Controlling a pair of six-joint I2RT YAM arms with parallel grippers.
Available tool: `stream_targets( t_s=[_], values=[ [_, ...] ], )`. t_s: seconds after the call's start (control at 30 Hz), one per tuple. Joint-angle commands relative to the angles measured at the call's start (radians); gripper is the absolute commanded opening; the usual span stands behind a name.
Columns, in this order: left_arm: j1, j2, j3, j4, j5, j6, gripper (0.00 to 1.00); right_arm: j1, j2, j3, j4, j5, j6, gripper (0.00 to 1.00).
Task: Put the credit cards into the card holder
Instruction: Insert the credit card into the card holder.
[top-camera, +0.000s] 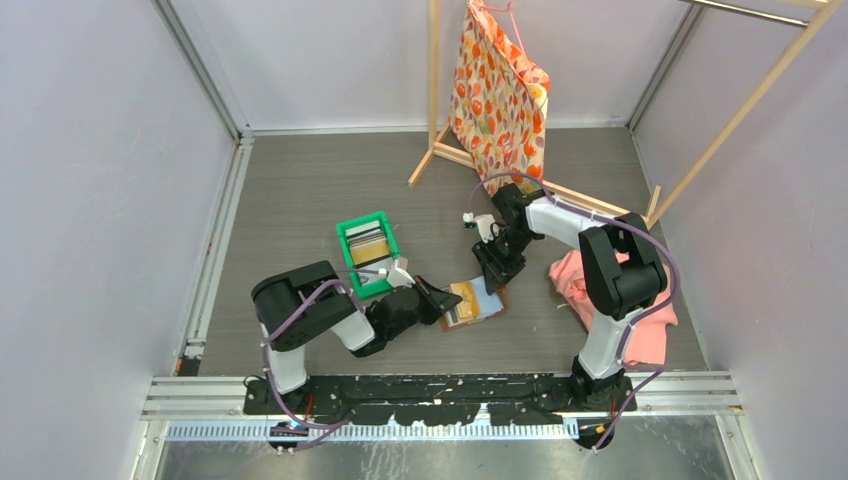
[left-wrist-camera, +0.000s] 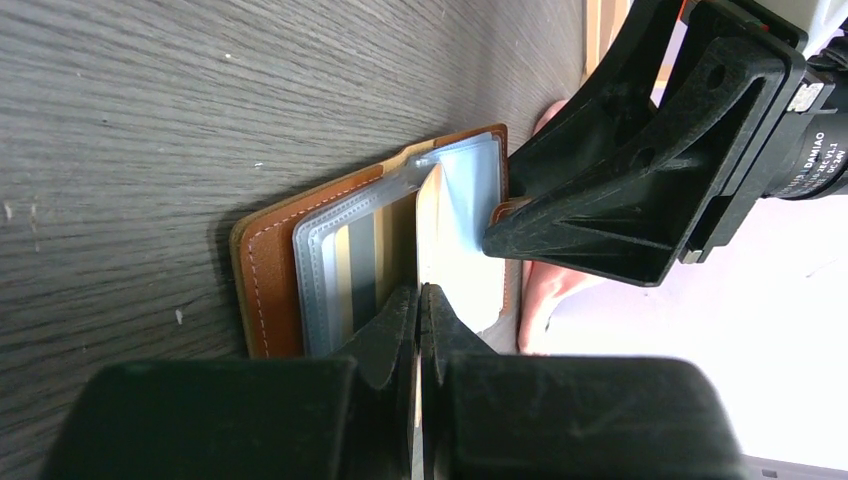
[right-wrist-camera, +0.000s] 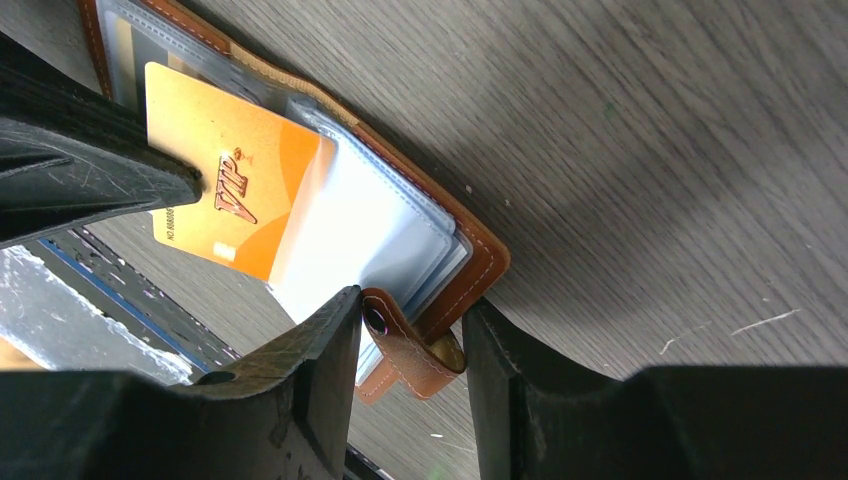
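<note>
L gripper (left-wrist-camera: 418, 300): my jaws nearly shut, pinching gold VIP card (right-wrist-camera: 225, 185) edge-on, half inside a clear sleeve of card holder (top-camera: 474, 301) lying open mid-table.
R gripper (right-wrist-camera: 410, 330): jaws apart, straddling snap tab (right-wrist-camera: 405, 352), pinning far edge; grip unclear.
Risk: card snags sleeve lip, buckles; holder slides if R lifts.
Pose: both arms low, reaching inward.
Beyond: green bin (top-camera: 366, 250), more cards.

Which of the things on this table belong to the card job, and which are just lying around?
Part of the job:
- gold plastic VIP card, pinched by the left gripper
- open brown leather card holder, its snap tab between the right gripper fingers
- green plastic bin holding more cards

Just lying about:
- pink cloth
- orange patterned fabric on the wooden rack
</note>
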Motion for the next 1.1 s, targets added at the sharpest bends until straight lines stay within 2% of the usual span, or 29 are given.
stream_targets(
  t_s=[0.0, 0.23, 0.5, 1.07],
  values=[
    [-0.005, 0.013, -0.022, 0.006, 0.005, 0.003, 0.00, 0.005, -0.001, 0.031, -0.011, -0.028, -0.001, 0.46],
    [-0.005, -0.037, -0.067, -0.029, 0.004, -0.002, 0.00, 0.006, 0.002, 0.032, -0.011, -0.024, -0.001, 0.46],
    [-0.005, 0.027, -0.027, 0.000, 0.032, -0.007, 0.00, 0.005, 0.003, 0.032, -0.010, -0.024, 0.001, 0.46],
    [-0.005, 0.068, -0.005, -0.012, -0.066, 0.002, 0.00, 0.007, 0.006, 0.034, -0.011, -0.035, 0.003, 0.46]
  ],
)
